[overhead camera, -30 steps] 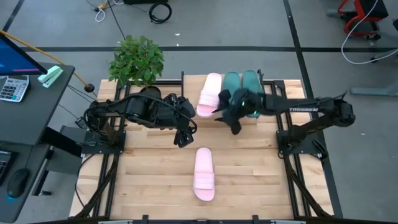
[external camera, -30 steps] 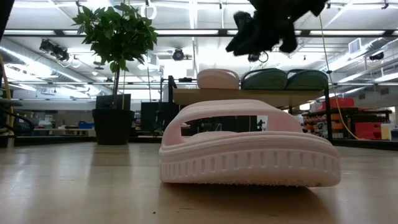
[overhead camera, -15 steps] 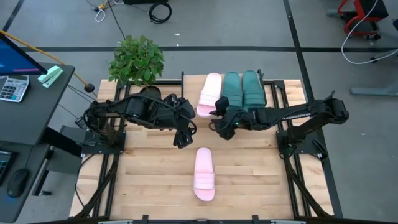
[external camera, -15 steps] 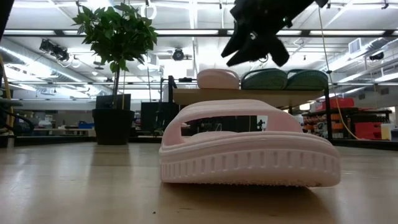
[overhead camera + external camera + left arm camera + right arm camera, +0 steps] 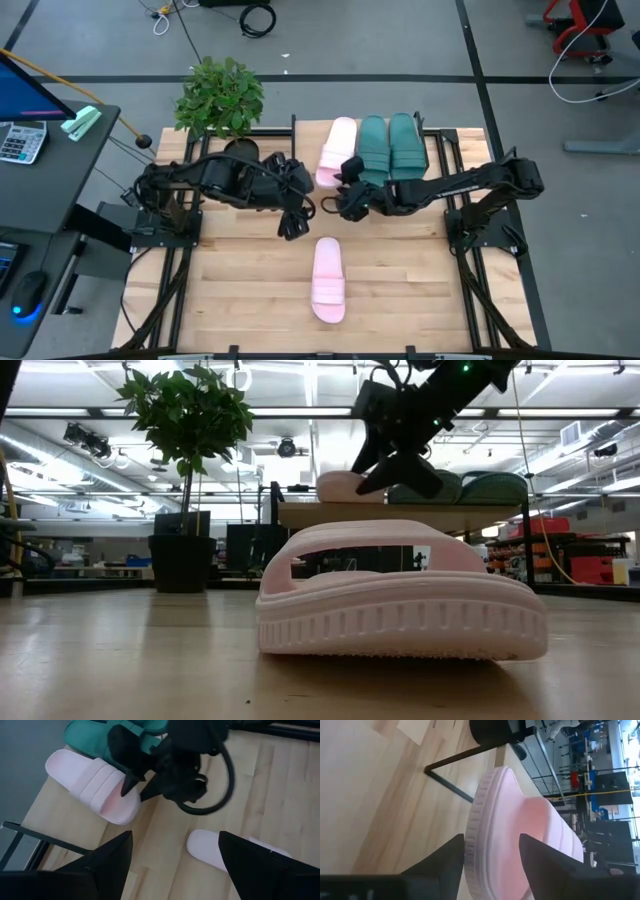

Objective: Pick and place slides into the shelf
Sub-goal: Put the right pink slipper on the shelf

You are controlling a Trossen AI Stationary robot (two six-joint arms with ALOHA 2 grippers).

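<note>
high: straight down over whole counter point(image 5: 230, 270) | low: counter-level, close behind pink slide point(image 5: 400, 595), facing shelf point(image 5: 400, 510) | wrists: near shelf's pink slide point(image 5: 520, 820), shared

Four slides in all: two pale pink ones, one on the shelf point(image 5: 440, 143) at the far side point(image 5: 337, 152) and one alone on the near tabletop point(image 5: 328, 279); two teal-green slides point(image 5: 372, 146) point(image 5: 404, 142) side by side on the shelf. One potted plant point(image 5: 220, 95) at far left.
</note>
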